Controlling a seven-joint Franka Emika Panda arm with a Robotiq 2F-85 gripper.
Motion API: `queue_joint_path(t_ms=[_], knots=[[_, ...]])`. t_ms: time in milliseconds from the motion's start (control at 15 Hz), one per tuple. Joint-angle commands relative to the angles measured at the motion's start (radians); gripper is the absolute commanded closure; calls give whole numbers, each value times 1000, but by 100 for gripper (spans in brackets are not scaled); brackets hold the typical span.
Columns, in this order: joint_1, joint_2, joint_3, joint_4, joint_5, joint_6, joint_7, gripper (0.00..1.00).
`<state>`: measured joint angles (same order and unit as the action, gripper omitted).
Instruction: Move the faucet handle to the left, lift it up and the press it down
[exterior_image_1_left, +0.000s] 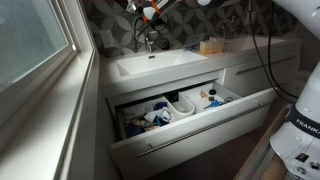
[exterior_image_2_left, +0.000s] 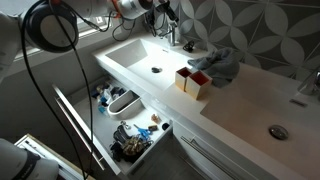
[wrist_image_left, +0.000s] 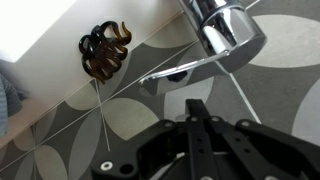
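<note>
The small chrome faucet (exterior_image_1_left: 150, 44) stands at the back of the white basin (exterior_image_1_left: 170, 64); it also shows in an exterior view (exterior_image_2_left: 172, 37). In the wrist view its shiny body (wrist_image_left: 228, 30) fills the top right, and a thin chrome lever, the faucet handle (wrist_image_left: 185, 68), sticks out from it. My gripper (wrist_image_left: 197, 102) has its two black fingers pressed together with nothing between them. The tips are just short of the lever and not touching it. In both exterior views the gripper (exterior_image_1_left: 150, 18) (exterior_image_2_left: 162, 12) hangs right above the faucet.
A brown hair claw (wrist_image_left: 105, 55) lies on the ledge by the patterned tile wall. The white drawer (exterior_image_1_left: 190, 125) under the basin is pulled open and full of clutter. Wooden boxes (exterior_image_2_left: 194, 82) and a grey cloth (exterior_image_2_left: 220, 62) sit on the counter. A window (exterior_image_1_left: 35, 40) is beside the basin.
</note>
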<state>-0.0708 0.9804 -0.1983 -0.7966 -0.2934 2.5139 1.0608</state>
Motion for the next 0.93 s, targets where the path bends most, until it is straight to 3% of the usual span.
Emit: queue_joint_path(t_ms=[0,600,867], knots=[[3,60,-33,82,-11,2,40,100],[4,30,6,75,22,-178,-37,100],[-12,2,79,81,72,-293,-137,100]])
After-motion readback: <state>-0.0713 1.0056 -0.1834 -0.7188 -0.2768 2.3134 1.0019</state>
